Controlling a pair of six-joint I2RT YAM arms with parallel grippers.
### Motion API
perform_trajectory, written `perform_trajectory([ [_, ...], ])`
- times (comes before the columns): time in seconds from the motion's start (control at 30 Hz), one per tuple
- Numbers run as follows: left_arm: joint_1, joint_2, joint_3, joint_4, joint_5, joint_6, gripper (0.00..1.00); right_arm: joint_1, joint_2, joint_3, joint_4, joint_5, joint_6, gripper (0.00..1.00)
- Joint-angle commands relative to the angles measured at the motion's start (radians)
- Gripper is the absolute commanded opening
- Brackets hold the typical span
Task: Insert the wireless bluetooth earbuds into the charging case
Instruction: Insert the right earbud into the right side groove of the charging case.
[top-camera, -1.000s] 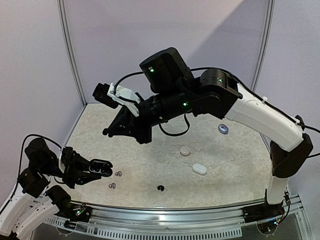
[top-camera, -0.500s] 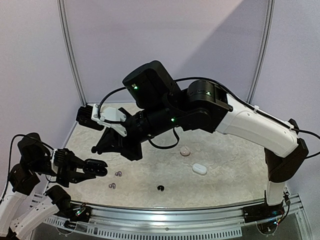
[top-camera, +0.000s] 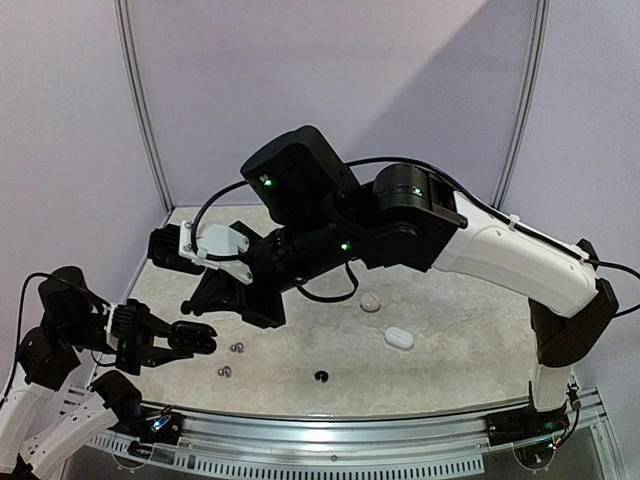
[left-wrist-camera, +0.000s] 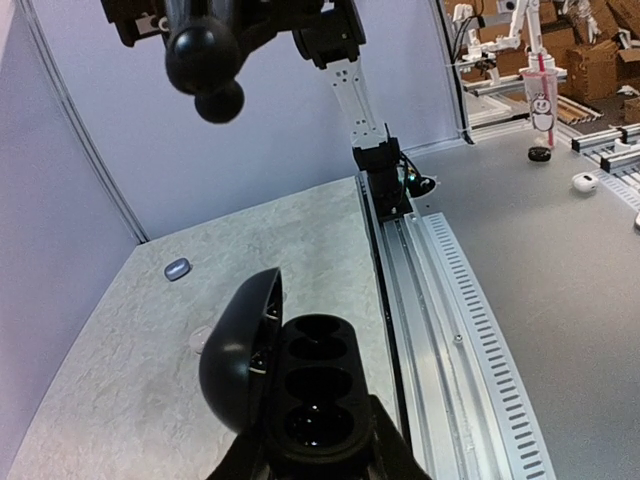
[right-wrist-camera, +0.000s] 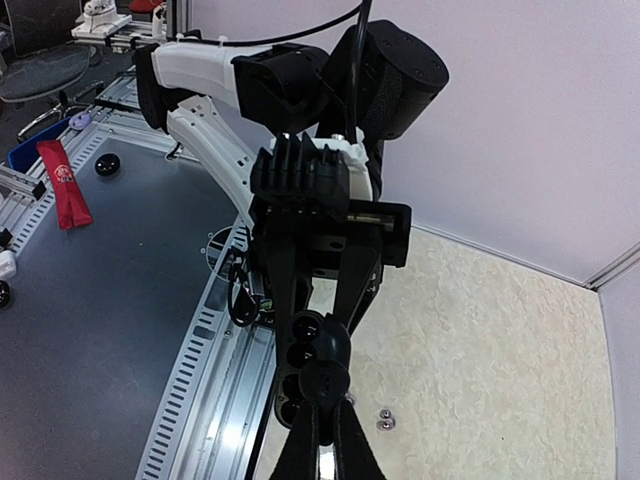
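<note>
Near the edge, the left claw (top-camera: 172, 342) pinches the open charging case (top-camera: 200, 336), sockets up. Two loose earbuds (top-camera: 238, 348) lie on the tabletop (top-camera: 450, 330) just to its right. Above, the right claw (top-camera: 192, 303) hangs pressed together, possibly carrying a bud.

High rear overview, close wrist views share case (left-wrist-camera: 318, 392)

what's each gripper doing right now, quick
Left gripper: closed on the open black charging case.
Right gripper: closed; anything pinched between its tips cannot be told.
</note>
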Motion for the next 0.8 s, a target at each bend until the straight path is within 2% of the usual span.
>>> perform_trajectory([
  [0.0,-0.009,-0.01,0.015,0.002,0.012,0.0,0.0,0.005,-0.011,0.021,-0.038,0.024,-0.026,0.0],
  [0.27,-0.009,-0.005,0.015,0.035,0.017,-0.036,0.0,0.009,-0.015,0.001,-0.069,-0.026,-0.045,0.0],
  [0.4,-0.009,0.0,0.005,0.103,0.013,-0.123,0.0,0.024,-0.011,-0.018,-0.075,-0.042,-0.074,0.0],
  [0.77,-0.009,0.012,0.003,0.146,0.011,-0.244,0.0,0.027,0.029,-0.017,-0.092,0.049,-0.122,0.0],
])
